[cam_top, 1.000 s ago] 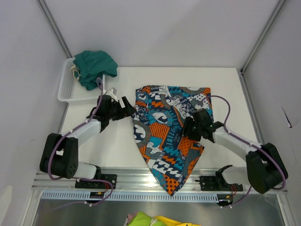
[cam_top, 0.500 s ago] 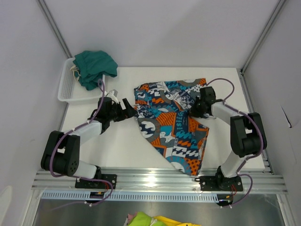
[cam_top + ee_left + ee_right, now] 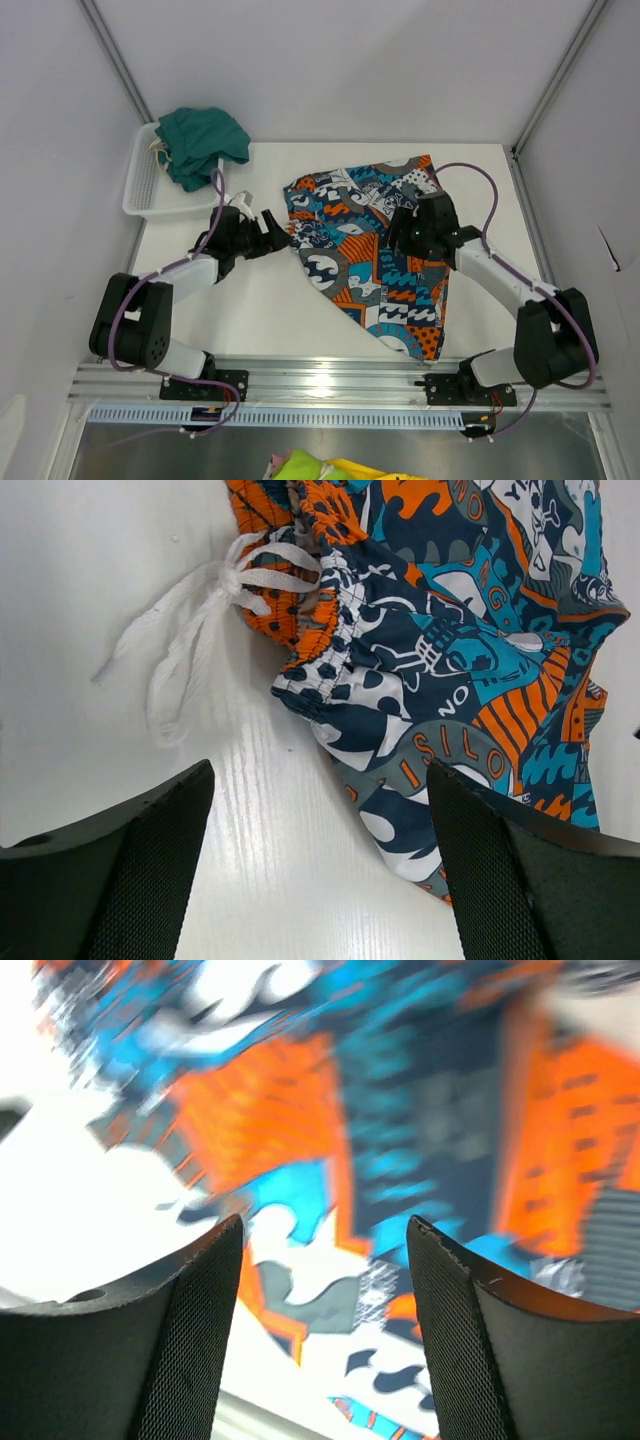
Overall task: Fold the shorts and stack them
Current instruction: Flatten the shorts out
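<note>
The patchwork-print shorts lie spread on the white table, with the waistband toward the left and a narrow tip near the front edge. Their white drawstring trails on the table in the left wrist view. My left gripper is open just left of the waistband, with bare table and the fabric's edge between its fingers. My right gripper hovers open over the right half of the print, holding nothing; its view is blurred. The plain teal-green shorts sit bunched in the basket.
A white mesh basket stands at the back left corner of the table. Metal frame posts run up both sides. An aluminium rail lines the front edge, with bright cloth below it.
The print shorts were dragged rightward; their front tip swung from centre to right. My right gripper moved from the top right hem to over the fabric and now stands open. The left arm barely moved.
</note>
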Motion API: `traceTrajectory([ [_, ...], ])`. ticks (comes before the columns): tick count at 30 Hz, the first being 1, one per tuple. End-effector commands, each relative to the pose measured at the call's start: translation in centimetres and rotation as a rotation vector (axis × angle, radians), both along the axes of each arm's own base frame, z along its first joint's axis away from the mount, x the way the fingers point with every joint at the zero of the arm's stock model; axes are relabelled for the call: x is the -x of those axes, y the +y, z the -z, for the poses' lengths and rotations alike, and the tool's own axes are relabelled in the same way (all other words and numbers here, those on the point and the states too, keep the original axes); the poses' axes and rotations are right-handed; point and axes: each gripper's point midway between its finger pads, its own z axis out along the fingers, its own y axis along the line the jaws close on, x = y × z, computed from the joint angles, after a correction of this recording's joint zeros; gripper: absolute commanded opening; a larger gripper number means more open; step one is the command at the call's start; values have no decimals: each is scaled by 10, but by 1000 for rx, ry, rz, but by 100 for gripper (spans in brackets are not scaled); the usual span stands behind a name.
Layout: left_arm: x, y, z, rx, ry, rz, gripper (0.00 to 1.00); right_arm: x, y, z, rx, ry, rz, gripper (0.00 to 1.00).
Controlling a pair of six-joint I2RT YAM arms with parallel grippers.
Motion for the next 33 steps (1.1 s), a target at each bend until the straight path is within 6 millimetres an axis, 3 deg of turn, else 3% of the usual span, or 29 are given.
traceTrajectory([
  [1, -11, -20, -10, 11, -18, 80, 87, 15, 11, -22, 66, -71, -58, 67],
  [2, -11, -21, -5, -6, -3, 98, 85, 18, 14, -23, 54, -71, -64, 67],
  [3, -24, -26, -17, -8, -26, 106, 84, 20, 16, -30, 40, -92, -70, 67],
  [4, -22, -27, -2, -23, 31, 113, 84, 23, 21, -32, 26, -92, -88, 67],
  [5, -24, -27, 2, -28, 45, 113, 84, 27, 26, -34, 18, -98, -111, 66],
  [8, -42, -32, -4, -24, 37, 113, 83, 32, 43, -36, -1, -108, -179, 65],
  [10, -52, -38, -14, 0, 10, 127, 81, 26, 50, -31, 7, -93, -197, 65],
  [11, -54, -40, -8, 6, 24, 131, 80, 22, 53, -30, 5, -88, -202, 64],
  [12, -56, -42, -7, 9, 26, 136, 80, 12, 58, -39, -8, -113, -207, 64],
  [14, -61, -48, -5, 21, 40, 160, 78, 0, 67, -33, -36, -81, -228, 63],
  [15, -61, -49, -3, 23, 48, 167, 78, -10, 81, -50, -102, -109, -271, 62],
  [17, -62, -52, -4, 32, 45, 190, 77, -28, 97, -45, -169, -87, -298, 59],
  [19, -63, -54, -4, 34, 42, 204, 77, -46, 116, -66, -290, -97, -357, 58],
  [20, -63, -56, -5, 42, 43, 215, 77, -58, 126, -50, -322, -62, -372, 57],
  [22, -65, -57, -1, 40, 55, 223, 76, -74, 143, -66, -427, -59, -420, 56],
  [23, -68, -60, -5, 47, 46, 235, 76, -85, 151, -49, -453, -32, -428, 55],
  [28, -68, -66, -3, 69, 54, 271, 75, -122, 177, -27, -542, 9, -443, 55],
  [29, -68, -66, -2, 71, 54, 274, 75, -134, 184, -39, -580, -25, -467, 54],
  [30, -67, -67, -3, 75, 50, 279, 75, -141, 189, -14, -593, 13, -465, 54],
  [31, -65, -67, -2, 82, 56, 276, 75, -146, 192, -11, -610, 15, -471, 54],
  [32, -65, -68, -4, 86, 50, 280, 74, -157, 198, -19, -631, -18, -489, 53],
  [33, -64, -69, -5, 92, 44, 283, 74, -158, 201, 0, -651, 27, -489, 53],
])
